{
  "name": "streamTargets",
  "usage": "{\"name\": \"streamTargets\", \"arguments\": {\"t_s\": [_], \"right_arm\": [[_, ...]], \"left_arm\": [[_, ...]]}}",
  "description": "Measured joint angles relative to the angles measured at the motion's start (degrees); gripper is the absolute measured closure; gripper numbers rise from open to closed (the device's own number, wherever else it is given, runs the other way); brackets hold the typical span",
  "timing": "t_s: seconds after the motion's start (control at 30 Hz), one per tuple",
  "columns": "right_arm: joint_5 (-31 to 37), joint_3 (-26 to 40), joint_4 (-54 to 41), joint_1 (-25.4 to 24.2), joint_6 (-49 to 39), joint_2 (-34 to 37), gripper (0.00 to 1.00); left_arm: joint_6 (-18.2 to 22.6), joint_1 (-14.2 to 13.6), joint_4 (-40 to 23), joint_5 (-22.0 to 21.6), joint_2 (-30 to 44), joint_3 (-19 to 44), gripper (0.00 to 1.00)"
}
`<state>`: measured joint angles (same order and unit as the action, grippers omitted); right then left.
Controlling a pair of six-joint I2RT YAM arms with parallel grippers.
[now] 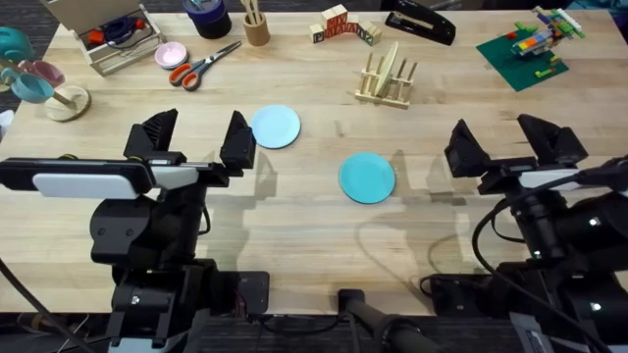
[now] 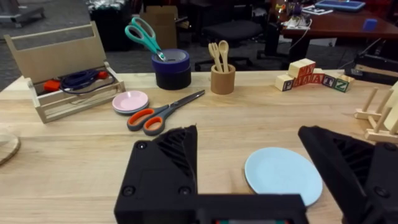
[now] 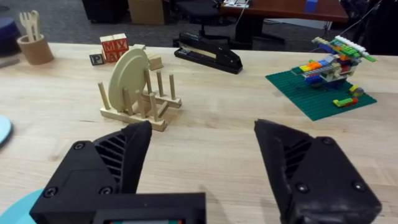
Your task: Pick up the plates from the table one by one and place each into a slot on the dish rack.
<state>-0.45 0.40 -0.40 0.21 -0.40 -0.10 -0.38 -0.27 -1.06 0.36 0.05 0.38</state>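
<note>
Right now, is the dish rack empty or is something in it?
Not empty. The dish rack already holds one pale round plate, standing upright on its edge between the pegs.

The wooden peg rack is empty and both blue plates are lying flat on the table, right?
Not quite: the pale wooden peg rack already holds a cream round plate upright, as the right wrist view shows. The light blue plate and turquoise plate do lie flat.

Rack on bench, fingers wide apart
Dish rack [image 3: 138,99] holds one pale upright plate [image 3: 127,78]; stapler [image 3: 208,54] behind, right gripper [image 3: 202,165] near.
</note>
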Motion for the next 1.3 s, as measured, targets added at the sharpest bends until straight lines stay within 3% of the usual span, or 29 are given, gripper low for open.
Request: {"name": "streamTargets", "arguments": {"t_s": [0.67,0.87,1.0,1.3], "right_arm": [[-0.5,0.9,0.4,0.0,0.7,0.1,0.005],[-0.7,8.7,0.0,0.0,0.9,0.3,0.005],[-0.7,16.1,-3.2,0.0,0.9,3.7,0.005],[-0.7,33.9,-18.0,0.0,0.9,22.7,0.006]], "left_arm": [[0.0,0.0,2.1,0.0,0.0,2.2,0.009],[0.0,0.0,-2.5,0.0,0.9,12.5,0.008],[0.0,0.0,-7.5,-0.1,5.6,20.0,0.008],[0.1,0.0,-26.2,-0.1,27.4,40.9,0.01]]}}
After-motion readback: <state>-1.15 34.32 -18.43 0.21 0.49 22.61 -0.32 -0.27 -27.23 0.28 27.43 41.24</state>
